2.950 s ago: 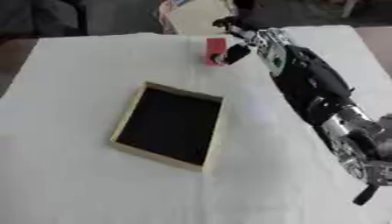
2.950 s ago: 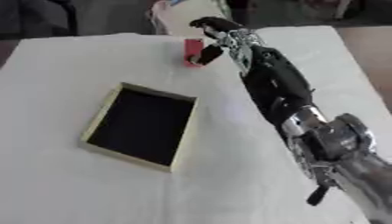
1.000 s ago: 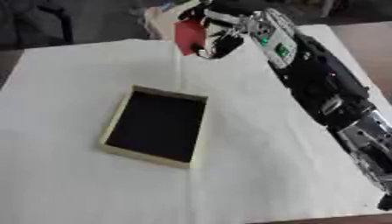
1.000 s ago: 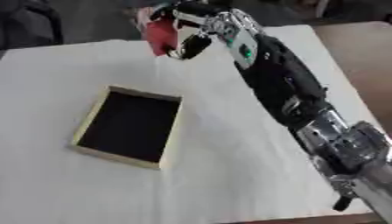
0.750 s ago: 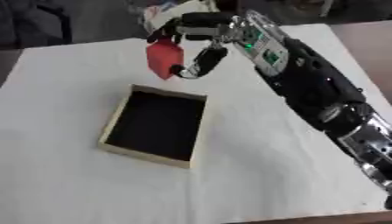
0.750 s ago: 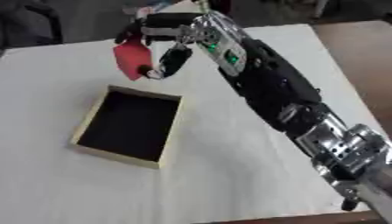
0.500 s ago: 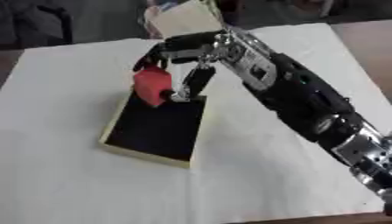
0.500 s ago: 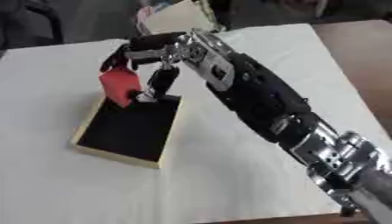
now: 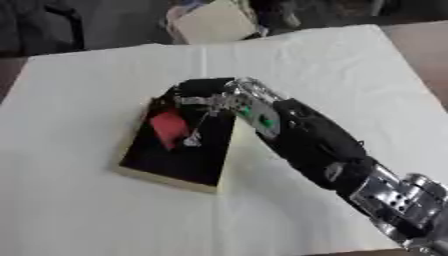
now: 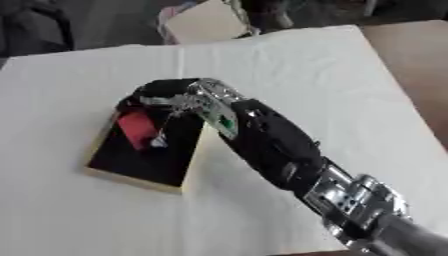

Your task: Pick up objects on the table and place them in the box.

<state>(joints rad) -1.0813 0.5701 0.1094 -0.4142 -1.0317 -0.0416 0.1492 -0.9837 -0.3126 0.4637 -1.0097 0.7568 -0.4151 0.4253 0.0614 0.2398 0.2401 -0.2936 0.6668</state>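
A shallow wooden box (image 9: 168, 179) with a black inside lies left of centre on the white cloth. My right arm comes in from the lower right and reaches over it. My right hand (image 9: 203, 93) hangs above the box's far end, fingers curled down on either side of a red block (image 9: 168, 128). The block sits low over the black inside; I cannot tell whether it touches the bottom. My left hand shows in neither view.
A tan, cardboard-like thing (image 9: 215, 23) stands at the table's far edge. Bare brown tabletop (image 9: 427, 55) shows beyond the cloth's right edge. White cloth (image 9: 79, 215) spreads in front of and to the left of the box.
My right hand has carried the red block from the far side of the table leftward and down, into the box opening. The camera has also shifted.
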